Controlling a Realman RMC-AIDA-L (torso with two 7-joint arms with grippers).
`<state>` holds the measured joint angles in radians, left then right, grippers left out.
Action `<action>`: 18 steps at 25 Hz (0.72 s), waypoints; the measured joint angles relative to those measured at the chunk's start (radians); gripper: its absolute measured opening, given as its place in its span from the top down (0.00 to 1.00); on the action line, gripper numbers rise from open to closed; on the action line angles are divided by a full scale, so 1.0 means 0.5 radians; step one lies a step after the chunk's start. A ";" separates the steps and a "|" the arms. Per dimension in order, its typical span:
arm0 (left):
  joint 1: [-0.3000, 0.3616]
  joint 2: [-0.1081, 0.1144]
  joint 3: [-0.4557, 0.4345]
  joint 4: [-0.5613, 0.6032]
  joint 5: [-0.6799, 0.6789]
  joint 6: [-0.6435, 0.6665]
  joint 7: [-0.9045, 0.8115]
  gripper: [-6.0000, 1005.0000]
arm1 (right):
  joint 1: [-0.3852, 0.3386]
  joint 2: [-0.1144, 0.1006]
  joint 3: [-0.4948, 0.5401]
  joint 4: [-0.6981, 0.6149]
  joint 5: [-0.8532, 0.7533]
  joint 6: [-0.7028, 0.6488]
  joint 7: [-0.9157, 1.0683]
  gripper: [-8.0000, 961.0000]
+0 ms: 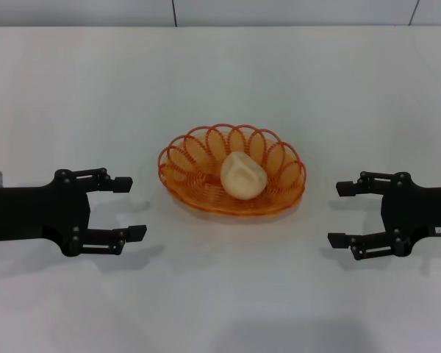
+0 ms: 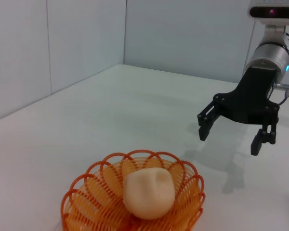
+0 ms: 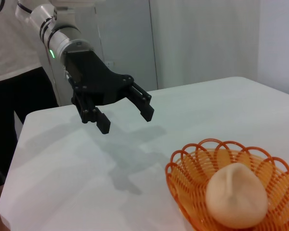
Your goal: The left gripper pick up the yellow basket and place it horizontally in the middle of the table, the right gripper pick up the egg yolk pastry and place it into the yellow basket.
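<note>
Head view: the basket (image 1: 232, 179) sits mid-surface (image 1: 220, 81), holding the pastry (image 1: 243, 176). The left gripper (image 1: 131, 208) and right gripper (image 1: 337, 214) flank it, jaws apart, empty. Both wrist views cut off the basket's near rim.

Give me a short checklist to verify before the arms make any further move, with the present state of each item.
1. Yellow basket lies in the middle of the table: ok.
2. Egg yolk pastry rests inside the basket: ok.
3. Left gripper open, holding nothing, apart from the basket: ok.
4. Right gripper open, holding nothing, apart from the basket: ok.
5. Basket sits flat, not tipped: ok.
</note>
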<state>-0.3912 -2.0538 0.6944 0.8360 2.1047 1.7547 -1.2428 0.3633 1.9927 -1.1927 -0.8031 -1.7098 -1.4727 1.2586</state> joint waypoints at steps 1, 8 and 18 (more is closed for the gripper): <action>0.000 0.001 0.001 0.000 0.000 0.000 -0.002 0.20 | -0.001 0.001 0.000 0.000 0.001 0.000 -0.002 0.11; -0.004 0.003 0.007 0.000 0.018 0.008 -0.005 0.20 | -0.006 0.003 0.008 0.000 0.010 -0.005 -0.006 0.11; -0.009 0.003 0.007 0.000 0.040 0.019 -0.006 0.20 | -0.006 0.027 0.014 0.002 0.014 -0.009 -0.031 0.11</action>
<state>-0.3958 -2.0524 0.6979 0.8359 2.1246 1.7642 -1.2456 0.3605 2.0062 -1.1857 -0.8021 -1.7030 -1.4772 1.2432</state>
